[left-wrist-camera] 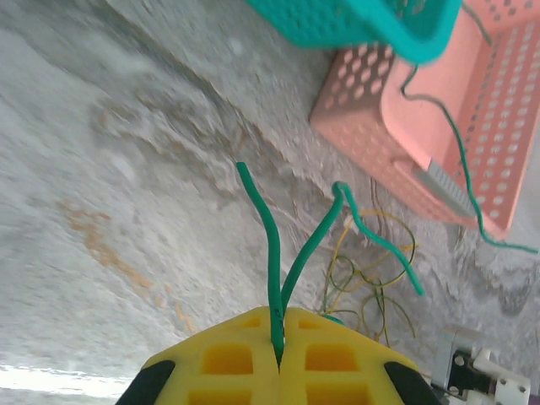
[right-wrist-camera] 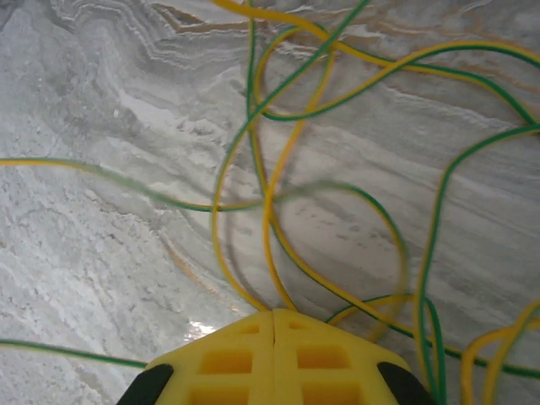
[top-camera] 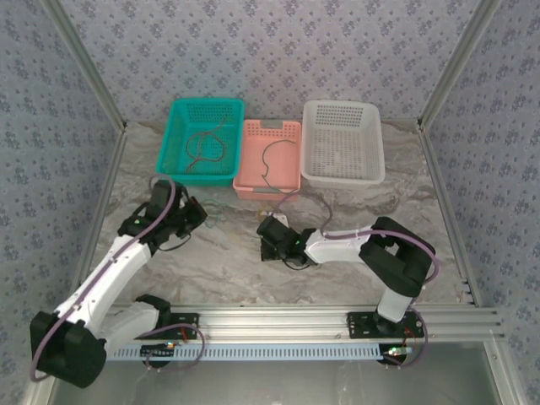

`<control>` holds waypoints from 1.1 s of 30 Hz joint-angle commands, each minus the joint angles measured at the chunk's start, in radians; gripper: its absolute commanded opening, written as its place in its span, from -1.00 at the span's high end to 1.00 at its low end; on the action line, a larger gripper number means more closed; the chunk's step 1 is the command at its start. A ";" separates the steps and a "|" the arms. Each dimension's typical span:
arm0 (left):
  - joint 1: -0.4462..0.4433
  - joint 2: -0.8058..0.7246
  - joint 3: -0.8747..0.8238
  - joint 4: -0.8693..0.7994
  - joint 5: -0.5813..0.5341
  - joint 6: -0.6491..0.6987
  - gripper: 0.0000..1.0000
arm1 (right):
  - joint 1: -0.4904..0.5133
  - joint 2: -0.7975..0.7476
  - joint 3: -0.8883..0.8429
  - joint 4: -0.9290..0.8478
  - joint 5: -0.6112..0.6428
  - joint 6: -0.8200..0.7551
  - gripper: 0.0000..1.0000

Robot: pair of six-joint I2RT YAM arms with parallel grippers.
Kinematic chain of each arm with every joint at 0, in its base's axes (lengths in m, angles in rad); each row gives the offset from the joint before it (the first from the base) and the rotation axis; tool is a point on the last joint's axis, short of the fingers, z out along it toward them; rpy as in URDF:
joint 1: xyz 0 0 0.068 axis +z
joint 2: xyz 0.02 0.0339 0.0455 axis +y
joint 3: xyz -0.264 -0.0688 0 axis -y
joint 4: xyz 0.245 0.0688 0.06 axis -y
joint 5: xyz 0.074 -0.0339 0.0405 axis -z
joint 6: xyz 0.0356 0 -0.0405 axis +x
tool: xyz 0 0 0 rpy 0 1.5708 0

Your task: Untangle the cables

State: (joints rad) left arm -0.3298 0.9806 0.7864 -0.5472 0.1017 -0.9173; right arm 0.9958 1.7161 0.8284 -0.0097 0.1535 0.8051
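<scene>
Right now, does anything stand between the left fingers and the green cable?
Nothing visible. The left gripper is shut on the green cable, which sticks out from between its fingers; the yellow-green cables lie beyond it.

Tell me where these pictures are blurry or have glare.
Top view: evenly lit and sharp throughout. Left wrist: green cable crisp, teal basket at the top smeared, a blown-out white strip at bottom left. Right wrist: one yellow-green wire across mid-frame is blurred, the rest sharp, with a small glare spot on the table near the bottom.
</scene>
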 commanded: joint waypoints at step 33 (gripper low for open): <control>0.391 0.024 0.539 -0.419 -0.246 0.318 1.00 | -0.464 -0.192 -0.300 -0.107 0.003 -0.207 1.00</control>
State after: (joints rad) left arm 0.0429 0.9882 1.2518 -0.9108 -0.0437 -0.6380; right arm 0.5598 1.4899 0.5781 0.0261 0.1329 0.6369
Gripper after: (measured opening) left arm 0.044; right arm 0.059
